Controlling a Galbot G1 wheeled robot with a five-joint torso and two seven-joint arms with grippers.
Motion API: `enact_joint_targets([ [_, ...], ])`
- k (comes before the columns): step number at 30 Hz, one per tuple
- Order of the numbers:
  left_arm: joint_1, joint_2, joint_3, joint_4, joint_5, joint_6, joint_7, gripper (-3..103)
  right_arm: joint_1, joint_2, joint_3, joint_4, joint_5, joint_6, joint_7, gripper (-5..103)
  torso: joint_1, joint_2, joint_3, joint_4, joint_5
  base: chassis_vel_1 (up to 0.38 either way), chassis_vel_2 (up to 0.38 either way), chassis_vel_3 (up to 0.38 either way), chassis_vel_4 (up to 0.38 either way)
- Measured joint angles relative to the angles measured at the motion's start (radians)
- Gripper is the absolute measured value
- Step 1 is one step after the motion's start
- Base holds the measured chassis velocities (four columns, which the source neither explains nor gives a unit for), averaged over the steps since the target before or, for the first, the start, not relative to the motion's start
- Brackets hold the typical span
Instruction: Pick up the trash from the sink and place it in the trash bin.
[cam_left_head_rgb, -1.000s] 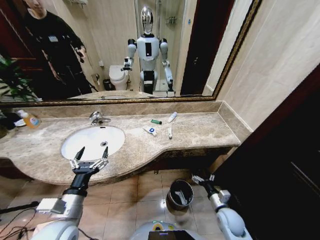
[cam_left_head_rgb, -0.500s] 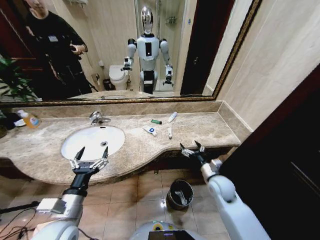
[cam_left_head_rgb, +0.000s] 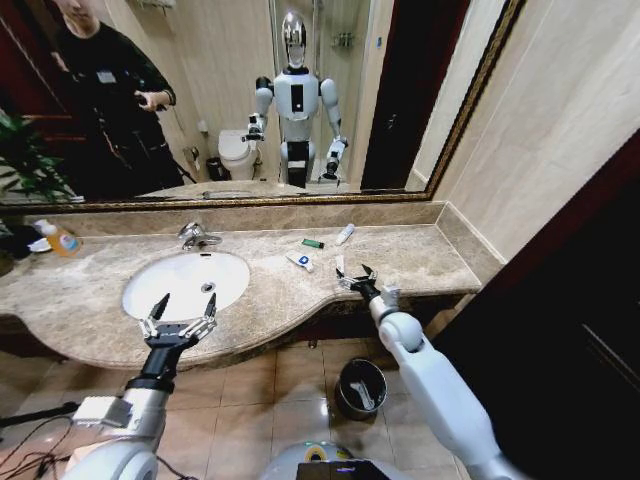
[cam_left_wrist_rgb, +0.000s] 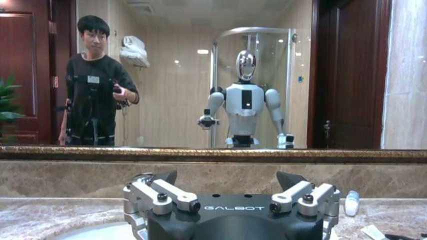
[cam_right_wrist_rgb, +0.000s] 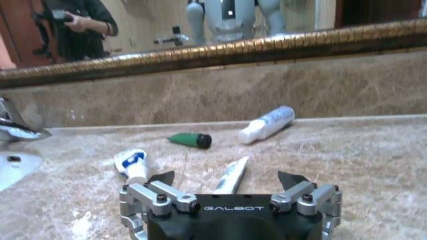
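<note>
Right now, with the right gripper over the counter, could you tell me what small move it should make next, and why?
Probably ease the right gripper forward and down onto the thin white tube lying flat on the marble counter. Its fingers are open and empty, and that tube lies right ahead between them, nearer than the green piece or the white bottle-shaped tube. The left gripper hangs open at the sink.

Even indoor light, wide-angle edge warp, rt wrist view soft.
</note>
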Motion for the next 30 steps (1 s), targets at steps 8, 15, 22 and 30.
enact_joint_targets([
  [8, 0.000, 0.000, 0.000, 0.000, 0.000, 0.000, 0.000, 100, 0.033, 0.002, -0.029, -0.036, 0.015, -0.028, 0.047, 100, 0.000, 0.000, 0.000, -0.0001, -0.0001, 0.000, 0.000, 0.000, 0.000],
  [15, 0.000, 0.000, 0.000, 0.000, 0.000, 0.000, 0.000, 100, 0.035, 0.000, -0.035, -0.042, 0.028, -0.038, 0.054, 90, 0.000, 0.000, 0.000, -0.0001, 0.0000, 0.000, 0.000, 0.000, 0.000],
  [22, 0.000, 0.000, 0.000, 0.000, 0.000, 0.000, 0.000, 100, 0.030, 0.002, -0.042, -0.042, 0.029, -0.041, 0.054, 68, 0.000, 0.000, 0.000, -0.0001, 0.0000, 0.000, 0.000, 0.000, 0.000],
  [30, 0.000, 0.000, 0.000, 0.000, 0.000, 0.000, 0.000, 100, 0.028, 0.003, -0.042, -0.046, 0.026, -0.041, 0.052, 48, 0.000, 0.000, 0.000, 0.0000, 0.0000, 0.000, 0.000, 0.000, 0.000],
])
